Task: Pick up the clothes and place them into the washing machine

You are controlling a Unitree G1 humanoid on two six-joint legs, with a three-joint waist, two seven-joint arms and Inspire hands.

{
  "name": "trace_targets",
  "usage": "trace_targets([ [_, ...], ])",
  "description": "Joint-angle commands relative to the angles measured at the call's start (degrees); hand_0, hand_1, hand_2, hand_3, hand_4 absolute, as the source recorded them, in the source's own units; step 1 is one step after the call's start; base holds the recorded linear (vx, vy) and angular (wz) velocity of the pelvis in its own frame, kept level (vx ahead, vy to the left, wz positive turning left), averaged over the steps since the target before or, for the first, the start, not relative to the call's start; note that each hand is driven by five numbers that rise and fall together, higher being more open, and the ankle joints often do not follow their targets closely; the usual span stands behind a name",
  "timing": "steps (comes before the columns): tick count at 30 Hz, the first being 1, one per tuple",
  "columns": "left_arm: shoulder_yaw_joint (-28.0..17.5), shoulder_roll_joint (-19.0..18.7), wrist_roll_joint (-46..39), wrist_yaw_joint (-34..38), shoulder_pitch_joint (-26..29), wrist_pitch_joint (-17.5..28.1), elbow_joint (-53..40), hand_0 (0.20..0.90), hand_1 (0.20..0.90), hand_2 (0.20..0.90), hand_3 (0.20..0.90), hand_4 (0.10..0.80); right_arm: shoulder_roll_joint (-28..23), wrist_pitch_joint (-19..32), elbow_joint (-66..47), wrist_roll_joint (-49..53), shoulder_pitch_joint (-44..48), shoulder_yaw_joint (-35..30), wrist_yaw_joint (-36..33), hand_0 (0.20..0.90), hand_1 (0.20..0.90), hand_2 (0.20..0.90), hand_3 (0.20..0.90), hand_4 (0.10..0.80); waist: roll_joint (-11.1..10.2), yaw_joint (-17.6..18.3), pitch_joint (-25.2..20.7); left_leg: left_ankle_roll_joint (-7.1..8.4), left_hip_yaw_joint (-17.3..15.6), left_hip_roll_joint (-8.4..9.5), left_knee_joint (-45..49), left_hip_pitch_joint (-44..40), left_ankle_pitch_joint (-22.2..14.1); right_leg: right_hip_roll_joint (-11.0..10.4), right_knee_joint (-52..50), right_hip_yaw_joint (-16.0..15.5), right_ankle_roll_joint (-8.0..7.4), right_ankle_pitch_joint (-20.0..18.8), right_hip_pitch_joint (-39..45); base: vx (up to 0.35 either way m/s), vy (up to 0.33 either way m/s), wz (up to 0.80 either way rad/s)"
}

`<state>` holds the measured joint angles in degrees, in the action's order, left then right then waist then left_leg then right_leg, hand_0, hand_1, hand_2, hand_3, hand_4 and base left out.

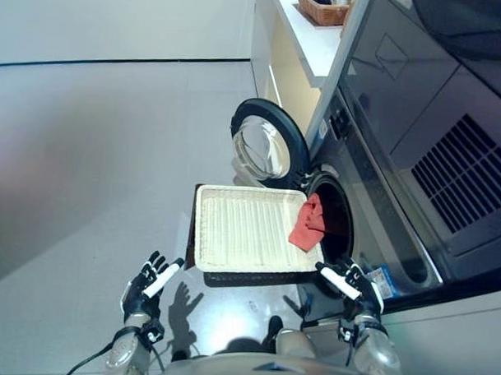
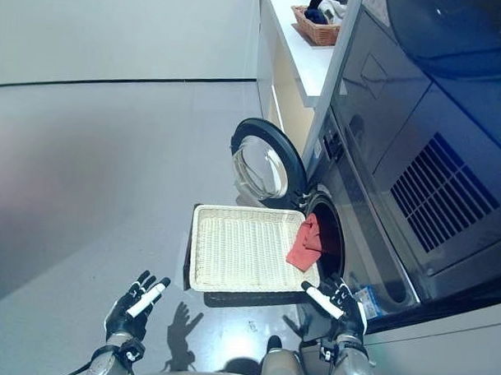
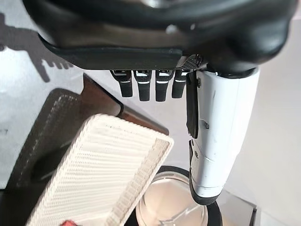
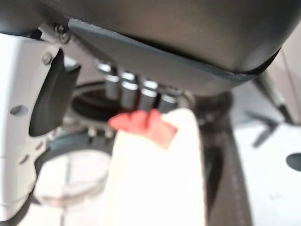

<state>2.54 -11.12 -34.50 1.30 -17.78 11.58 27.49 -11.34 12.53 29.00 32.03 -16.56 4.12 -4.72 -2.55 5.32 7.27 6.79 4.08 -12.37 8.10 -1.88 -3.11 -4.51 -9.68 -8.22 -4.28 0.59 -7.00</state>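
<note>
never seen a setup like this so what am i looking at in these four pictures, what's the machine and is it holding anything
It is a humanoid robot looking down at its own work. The two wide pictures come from cameras on its head; the two close ones sit on its wrists, looking along each hand. The left hand and right hand are both open and hold nothing. Ahead lies a pale woven tray on a dark stand. A red cloth hangs over the tray's edge beside the washing machine, whose round door stands open. A brown basket sits on the white counter beyond.
</note>
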Motion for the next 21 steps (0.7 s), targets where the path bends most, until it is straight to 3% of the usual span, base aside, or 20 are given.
trace_targets([
  [1,-0.3,-1.8,-0.7,-1.1,0.9,4.0,-6.9,0.9,0.9,0.9,0.9,0.8,-4.0,6.3,-5.5,0.9,1.1,-5.4,-1.5,0.9,0.9,0.9,0.9,0.8,-0.4,-1.0,0.5,-1.59,0.6,0.17,12.9,0.6,8.4,-0.2,2.7,1.2,-0.45,-2.3,1.6,0.092,-0.046,0.23],
  [6,-0.1,-1.8,-1.2,-0.6,0.7,3.9,-6.3,0.9,0.9,0.9,0.9,0.8,-4.0,6.4,-5.2,1.0,1.4,-5.4,-1.9,0.9,0.9,0.9,0.9,0.8,-1.2,-2.5,0.7,-1.8,-0.7,-0.39,4.9,5.9,6.6,-1.2,1.8,2.6,-1.04,0.3,3.8,0.138,0.029,0.07],
  [9,0.1,-1.8,-1.5,-0.4,0.9,4.1,-5.1,0.9,0.9,0.9,0.9,0.8,-4.1,6.4,-4.4,0.3,2.6,-4.3,-2.4,0.9,0.9,0.9,0.9,0.8,0.7,-4.7,1.3,-0.06,0.2,-1.49,-5.0,10.7,13.9,-0.1,1.7,4.6,-1.34,2.4,7.2,0.235,0.11,0.08],
  [12,0.1,-1.6,-1.4,-0.3,0.8,4.1,-3.8,0.9,0.9,0.9,0.9,0.8,-3.8,6.6,-4.0,0.1,3.2,-4.2,-3.1,0.9,0.9,0.9,0.9,0.8,1.9,-6.0,1.4,1.07,-2.7,-1.38,-10.1,13.7,16.8,-0.2,3.2,5.6,-2.12,3.6,10.6,0.251,0.11,-0.26],
  [15,0.0,-1.5,-0.8,0.0,0.7,4.2,-3.5,0.9,0.9,0.9,0.9,0.8,-3.7,6.5,-4.2,-0.1,3.4,-4.1,-3.2,0.9,0.9,0.9,0.9,0.8,2.6,-6.6,0.9,1.68,-2.8,-1.06,-11.2,13.8,17.6,-0.9,4.9,7.2,-2.9,4.3,12.9,0.216,0.126,-0.83],
  [17,-0.2,-1.5,-0.8,-0.4,0.3,4.4,-3.9,0.9,0.9,0.9,0.9,0.8,-3.5,6.3,-4.6,-0.1,3.0,-4.2,-2.7,0.9,0.9,0.9,0.9,0.8,3.3,-6.8,0.4,1.78,-2.8,-0.54,-10.9,12.6,17.8,-1.7,5.9,8.5,-3.3,4.8,14.4,0.276,0.226,-0.34],
  [21,0.7,-2.9,-0.2,0.1,2.4,4.9,-4.7,0.9,0.9,0.9,0.9,0.8,-1.7,5.4,-1.8,-0.7,4.3,-4.4,-4.1,0.9,0.9,0.9,0.9,0.8,3.2,-5.8,-1.1,-0.97,-6.0,2.79,-6.7,13.0,13.5,-7.7,4.8,10.5,-6.49,3.6,14.7,0.239,0.276,-0.28],
])
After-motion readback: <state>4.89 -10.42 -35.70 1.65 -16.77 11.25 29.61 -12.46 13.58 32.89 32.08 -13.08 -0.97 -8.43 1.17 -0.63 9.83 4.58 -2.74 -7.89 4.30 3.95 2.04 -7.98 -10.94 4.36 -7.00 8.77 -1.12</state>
